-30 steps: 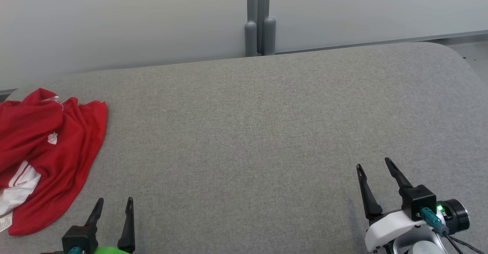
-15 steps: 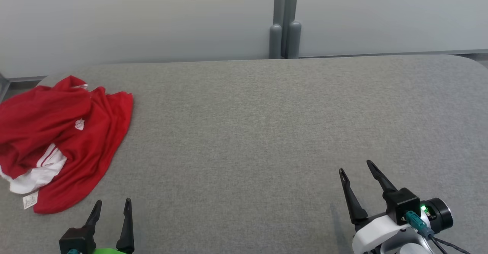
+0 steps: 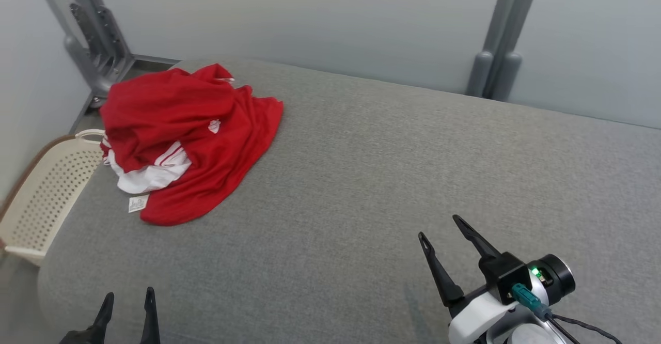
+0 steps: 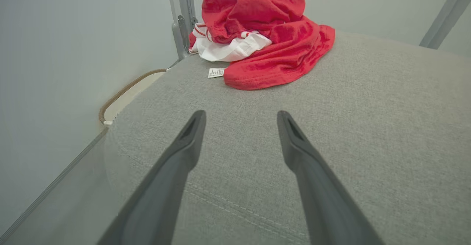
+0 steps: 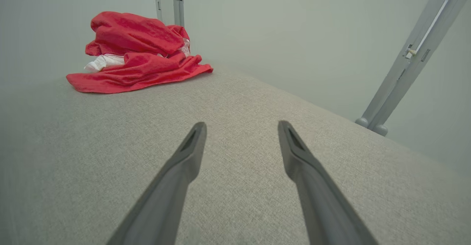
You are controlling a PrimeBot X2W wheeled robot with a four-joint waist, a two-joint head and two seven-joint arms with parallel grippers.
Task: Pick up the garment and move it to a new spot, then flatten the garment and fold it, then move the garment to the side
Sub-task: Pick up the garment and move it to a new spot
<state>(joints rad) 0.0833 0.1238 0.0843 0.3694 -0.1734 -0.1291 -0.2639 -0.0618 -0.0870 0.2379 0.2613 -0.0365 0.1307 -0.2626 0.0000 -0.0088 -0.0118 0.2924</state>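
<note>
The left fingers [image 3: 150,314] stand apart with nothing between them, their tips low over the near left corner of the grey fabric-covered surface [image 3: 361,178]. The right fingers [image 3: 438,270] are spread just as wide and are also empty. They hover over the near right part of the surface and, in the head view, angle up and to the left.

Bare grey fabric lies between both pairs of fingers and the garment [image 3: 206,137], and nothing stands in the way. The garment is red with white trim, bunched in a heap at the far left corner of the surface. It is well apart from both pairs and closer to the left one. A white label [image 3: 138,203] lies flat at its near edge.

Just past the left edge of the surface, lower down, sits a cream perforated basket [image 3: 44,199]. Behind the heap a grey metal bracket [image 3: 98,44] leans against the pale wall [image 3: 335,18]. A grey post [image 3: 498,49] rises behind the far edge, further right.
</note>
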